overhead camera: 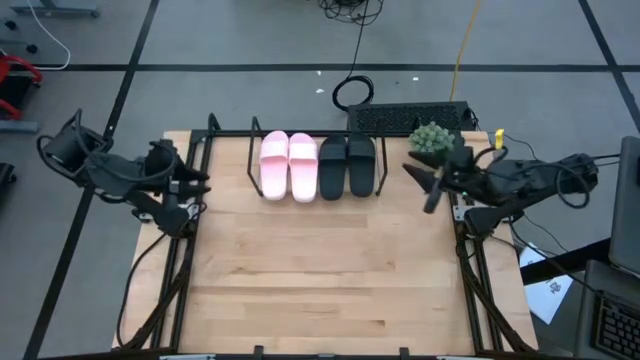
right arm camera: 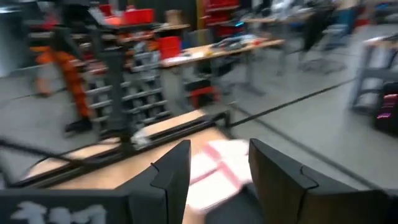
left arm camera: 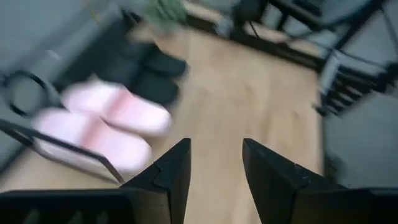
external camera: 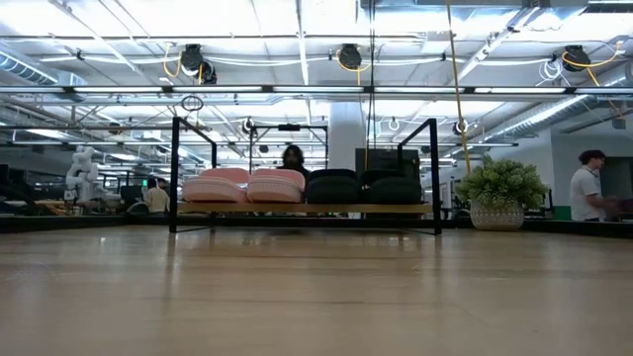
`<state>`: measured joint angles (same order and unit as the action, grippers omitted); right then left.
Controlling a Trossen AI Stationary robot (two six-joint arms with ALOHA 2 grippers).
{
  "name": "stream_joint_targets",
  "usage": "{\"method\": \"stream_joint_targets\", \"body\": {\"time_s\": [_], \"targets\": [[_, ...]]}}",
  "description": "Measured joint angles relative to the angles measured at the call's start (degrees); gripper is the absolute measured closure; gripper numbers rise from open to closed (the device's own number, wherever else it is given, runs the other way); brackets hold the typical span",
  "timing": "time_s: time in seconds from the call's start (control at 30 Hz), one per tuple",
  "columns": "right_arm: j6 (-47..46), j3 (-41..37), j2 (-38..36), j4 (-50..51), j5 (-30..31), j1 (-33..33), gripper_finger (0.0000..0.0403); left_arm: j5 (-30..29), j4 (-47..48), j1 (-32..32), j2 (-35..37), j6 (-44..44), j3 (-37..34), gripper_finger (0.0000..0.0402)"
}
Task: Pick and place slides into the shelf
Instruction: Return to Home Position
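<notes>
Two pale pink slides [overhead camera: 288, 165] and two black slides [overhead camera: 347, 165] lie side by side, soles down, on the board of the shelf [overhead camera: 252, 150] at the table's far edge. The low view shows the pink pair [external camera: 245, 185] and the black pair [external camera: 366, 186] resting on the shelf's board [external camera: 307, 209]. My left gripper [overhead camera: 195, 185] is raised by the table's left edge, open and empty [left arm camera: 216, 152], pointing toward the slides [left arm camera: 106, 124]. My right gripper [overhead camera: 420, 180] is raised by the right edge, also open and empty [right arm camera: 219, 155].
A small potted plant [overhead camera: 432, 140] stands at the far right corner beside the shelf, with a dark panel [overhead camera: 410, 117] behind it. Bare wooden tabletop [overhead camera: 320, 270] lies in front of the shelf. A person [external camera: 590, 188] shows in the room beyond.
</notes>
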<state>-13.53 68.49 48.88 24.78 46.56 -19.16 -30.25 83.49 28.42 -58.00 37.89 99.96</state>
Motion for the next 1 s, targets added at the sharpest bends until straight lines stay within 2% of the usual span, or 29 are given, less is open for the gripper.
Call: {"method": "stream_joint_targets", "body": {"time_s": [0.1,0.17,0.27,0.43,0.53,0.77,0.87,1.0], "targets": [[-1.65,-0.02,-2.45,3.03,-4.97,-0.80,0.0250,7.30,2.26,0.94,-0.01,3.05,0.00,0.0256],[-1.47,-0.02,-3.87,6.06,-9.47,-0.85,0.0250,8.23,3.33,1.98,-0.07,4.57,-0.02,0.0256],[-5.40,-0.02,-5.50,10.69,-12.24,-0.85,0.0250,3.84,3.22,4.27,0.38,6.19,-0.07,0.0256],[-10.87,-4.72,-9.63,14.08,-8.95,-0.79,0.0250,-2.06,0.99,8.54,3.59,7.30,-4.35,0.0256],[-11.74,-11.22,-13.89,9.45,-9.03,-0.31,0.0250,-4.54,-4.65,10.40,7.64,8.71,-11.66,0.0256],[-8.43,-26.70,-24.70,-7.65,-11.15,0.86,0.0250,-4.41,-26.05,12.66,19.38,8.84,-36.08,0.0256],[-8.32,-30.31,-27.76,-10.28,-12.36,1.64,0.0250,-4.44,-34.55,12.66,23.53,8.55,-44.10,0.0256],[-10.96,-34.01,-29.68,-10.21,-12.46,2.83,0.0250,-4.83,-46.33,12.63,28.38,3.40,-52.76,0.0256]]}}
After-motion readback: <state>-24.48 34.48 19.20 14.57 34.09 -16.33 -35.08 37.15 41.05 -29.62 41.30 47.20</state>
